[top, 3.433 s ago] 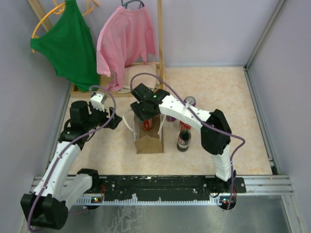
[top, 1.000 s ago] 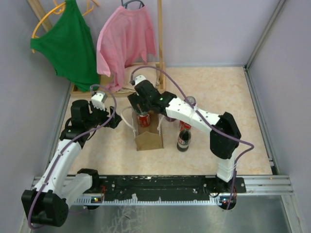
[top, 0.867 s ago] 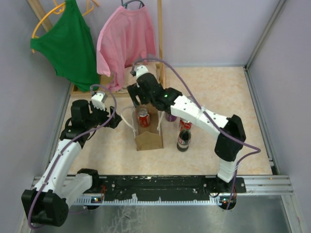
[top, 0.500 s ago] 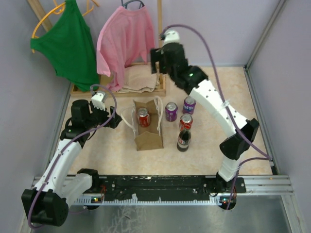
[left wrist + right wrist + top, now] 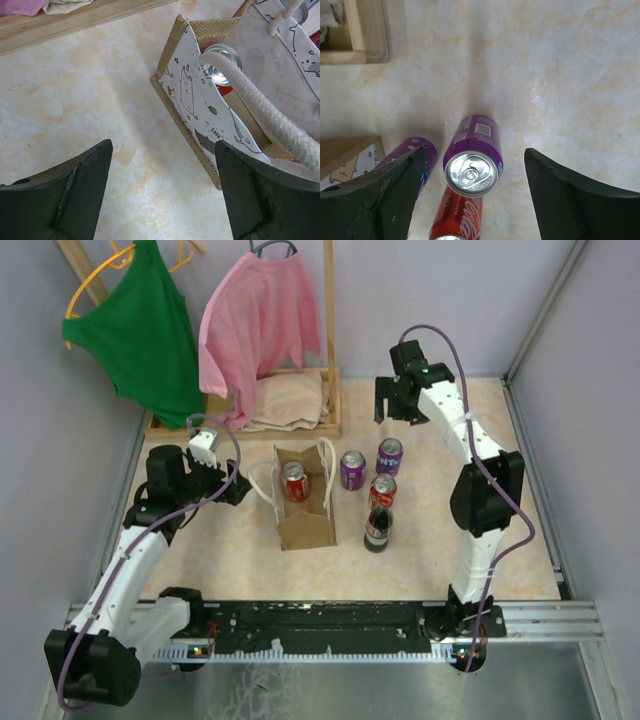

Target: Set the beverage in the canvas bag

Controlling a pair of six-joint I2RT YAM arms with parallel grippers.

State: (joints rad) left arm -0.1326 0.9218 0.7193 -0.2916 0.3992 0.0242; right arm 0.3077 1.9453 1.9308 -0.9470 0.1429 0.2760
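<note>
Right gripper (image 5: 473, 157), jaws wide, hangs above a purple can (image 5: 471, 172); it should centre before descending, while the left gripper (image 5: 162, 150), also wide, hovers by the canvas bag (image 5: 187, 95)

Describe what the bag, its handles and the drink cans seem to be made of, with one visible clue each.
Bag: coarse woven fibre like jute outside, judging by the rough tan weave at its edges, with smooth white printed side panels.
Handles: white cotton-like rope; the braid shows.
Cans: likely aluminium, with shiny silver tops, pull tabs and glossy printed sides.
</note>
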